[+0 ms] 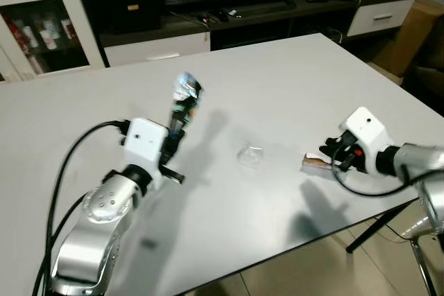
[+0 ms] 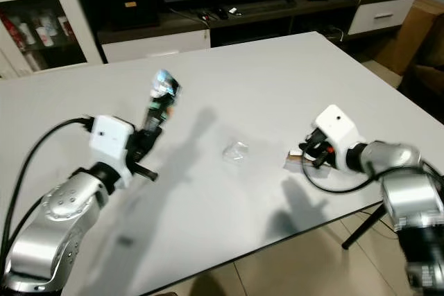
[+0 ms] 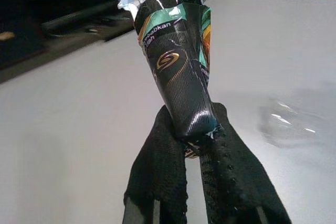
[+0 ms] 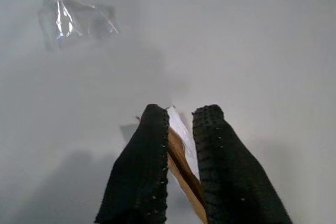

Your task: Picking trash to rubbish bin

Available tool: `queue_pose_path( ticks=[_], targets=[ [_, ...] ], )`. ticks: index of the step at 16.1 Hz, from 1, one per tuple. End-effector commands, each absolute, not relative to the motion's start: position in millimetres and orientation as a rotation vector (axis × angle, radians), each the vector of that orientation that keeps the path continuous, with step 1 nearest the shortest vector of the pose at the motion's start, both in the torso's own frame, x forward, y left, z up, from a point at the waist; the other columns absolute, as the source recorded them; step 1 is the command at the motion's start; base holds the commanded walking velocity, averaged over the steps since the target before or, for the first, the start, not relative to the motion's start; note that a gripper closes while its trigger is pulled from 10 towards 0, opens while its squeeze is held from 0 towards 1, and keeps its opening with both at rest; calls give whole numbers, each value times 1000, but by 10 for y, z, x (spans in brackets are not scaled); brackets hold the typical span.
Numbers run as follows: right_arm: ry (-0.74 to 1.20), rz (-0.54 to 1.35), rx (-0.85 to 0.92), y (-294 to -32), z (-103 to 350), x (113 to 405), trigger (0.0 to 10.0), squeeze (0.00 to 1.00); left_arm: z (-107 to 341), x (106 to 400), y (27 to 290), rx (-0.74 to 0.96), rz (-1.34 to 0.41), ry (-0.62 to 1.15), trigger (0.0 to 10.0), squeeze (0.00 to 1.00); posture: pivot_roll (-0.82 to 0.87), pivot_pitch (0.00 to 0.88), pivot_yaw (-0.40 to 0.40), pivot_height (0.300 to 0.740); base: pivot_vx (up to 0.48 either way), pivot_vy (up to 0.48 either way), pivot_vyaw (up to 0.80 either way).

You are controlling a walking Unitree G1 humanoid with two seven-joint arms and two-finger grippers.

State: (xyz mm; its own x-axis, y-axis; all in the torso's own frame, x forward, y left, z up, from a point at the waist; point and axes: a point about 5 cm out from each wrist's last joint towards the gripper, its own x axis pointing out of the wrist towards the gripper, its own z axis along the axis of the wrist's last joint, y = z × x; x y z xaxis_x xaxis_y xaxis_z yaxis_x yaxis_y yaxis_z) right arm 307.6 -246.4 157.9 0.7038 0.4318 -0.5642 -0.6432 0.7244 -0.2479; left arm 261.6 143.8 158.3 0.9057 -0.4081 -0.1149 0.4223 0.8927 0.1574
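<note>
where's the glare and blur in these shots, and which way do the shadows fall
Left eye view: soft shadows of both arms fall on the table, toward the robot. Left wrist view: glare on the snack wrapper foil, held by the left gripper; background blurred. Right wrist view: highlights on the clear plastic scrap; right gripper fingers sharp.

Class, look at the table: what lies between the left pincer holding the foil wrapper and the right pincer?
A crumpled clear plastic scrap lies on the white table between the left pincer and the right pincer, in both eye views.
</note>
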Motion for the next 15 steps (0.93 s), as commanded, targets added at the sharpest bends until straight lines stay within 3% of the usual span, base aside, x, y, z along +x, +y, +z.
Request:
queue_pose_path(
  ticks=[1,4,9,12,13,15],
  targets=[
    [502,649,-485,-2481,1620,3145,10000,1000,1605,2625,1399,181,-481,92,10000,0,-34,0,15,740,0,0,0],
    [534,644,-500,-2453,1581,3449,10000,1000,1588,2617,1404,174,-520,133,10000,0,-36,0,8,740,0,0,0],
    [587,789,-569,-2227,1456,3615,10000,1000,1592,2596,1468,196,-544,172,10000,0,-8,0,3,740,0,0,0],
    [596,771,-769,-2158,1466,3722,10000,1000,1641,2586,1502,187,-528,164,10000,0,10,0,-19,740,0,0,0],
    [607,763,-817,-2156,1457,3741,10000,0,1625,2560,1512,184,-522,169,10000,0,12,6,-25,740,0,0,0],
    [638,777,-843,-2161,1424,3735,10000,0,1609,2540,1508,180,-521,176,10000,0,14,9,-29,740,0,0,0]
  ],
)
